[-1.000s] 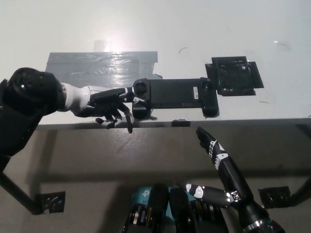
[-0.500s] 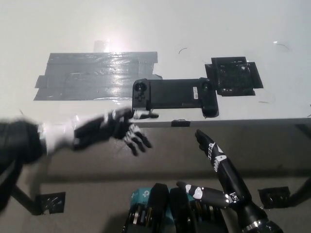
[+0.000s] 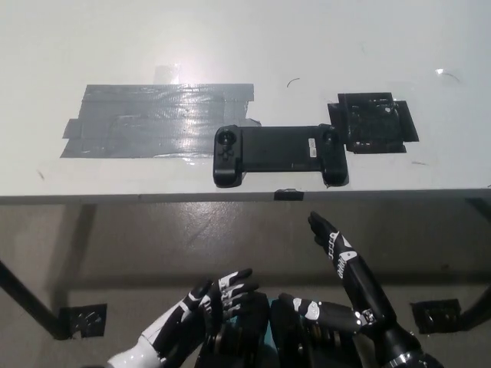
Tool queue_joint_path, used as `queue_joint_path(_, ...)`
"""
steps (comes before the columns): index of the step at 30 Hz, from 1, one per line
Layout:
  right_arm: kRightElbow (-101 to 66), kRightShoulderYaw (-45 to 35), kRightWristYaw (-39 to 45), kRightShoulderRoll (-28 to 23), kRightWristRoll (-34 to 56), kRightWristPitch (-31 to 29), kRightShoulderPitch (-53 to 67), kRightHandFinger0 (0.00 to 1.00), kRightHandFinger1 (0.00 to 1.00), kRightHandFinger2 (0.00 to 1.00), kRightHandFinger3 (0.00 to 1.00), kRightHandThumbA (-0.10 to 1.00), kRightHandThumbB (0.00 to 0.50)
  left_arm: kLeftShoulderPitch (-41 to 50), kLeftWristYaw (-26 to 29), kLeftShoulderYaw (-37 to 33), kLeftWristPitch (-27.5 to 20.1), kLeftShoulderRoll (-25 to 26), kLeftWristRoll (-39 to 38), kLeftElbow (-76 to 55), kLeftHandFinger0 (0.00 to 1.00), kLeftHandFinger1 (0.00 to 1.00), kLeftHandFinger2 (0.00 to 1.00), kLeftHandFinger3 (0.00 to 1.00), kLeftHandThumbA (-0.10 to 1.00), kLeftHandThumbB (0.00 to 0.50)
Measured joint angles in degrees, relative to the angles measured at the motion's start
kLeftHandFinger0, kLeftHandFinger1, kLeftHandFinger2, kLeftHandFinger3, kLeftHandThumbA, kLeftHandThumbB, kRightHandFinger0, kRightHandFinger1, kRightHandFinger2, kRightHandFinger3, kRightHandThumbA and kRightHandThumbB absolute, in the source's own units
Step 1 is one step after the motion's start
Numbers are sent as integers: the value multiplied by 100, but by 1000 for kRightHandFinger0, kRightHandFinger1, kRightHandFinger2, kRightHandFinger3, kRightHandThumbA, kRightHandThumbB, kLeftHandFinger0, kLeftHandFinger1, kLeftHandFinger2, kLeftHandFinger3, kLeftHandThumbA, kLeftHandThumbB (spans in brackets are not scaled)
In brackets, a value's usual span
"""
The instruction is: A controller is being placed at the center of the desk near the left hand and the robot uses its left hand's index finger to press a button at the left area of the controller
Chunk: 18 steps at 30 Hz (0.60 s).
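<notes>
Head view gives us the white desk [image 3: 245,46], its grey tape patch [image 3: 153,121], then the black elongated controller [image 3: 278,152] near the front edge, centre. Below the desk, our left hand [image 3: 207,307] and right hand [image 3: 341,264] hang empty, fingers spread.

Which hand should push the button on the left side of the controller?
Left. The left hand hangs open below the desk, roughly under the controller's left end. The right hand sits under its right end.
</notes>
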Motion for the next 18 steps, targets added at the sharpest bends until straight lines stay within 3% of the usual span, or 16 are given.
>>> queue_joint_path(5, 59, 0, -1, -1, 0, 0, 92, 1000, 1000, 1000, 1000, 964, 211, 81, 336, 36, -449, -168, 325, 283, 1000, 1000, 1000, 1000, 1000, 288)
queue_joint_path(9, 63, 3, -1, -1, -1, 0, 151, 1000, 1000, 1000, 1000, 994, 232, 166, 595, 38, -819, -270, 592, 470, 1000, 1000, 1000, 1000, 1000, 247)
queue_joint_path(18, 63, 4, -1, 1, -1, -1, 289, 1000, 1000, 1000, 1000, 957, 225, 318, 1342, -22, -1634, -314, 1372, 851, 1000, 1000, 1000, 1000, 1000, 224)
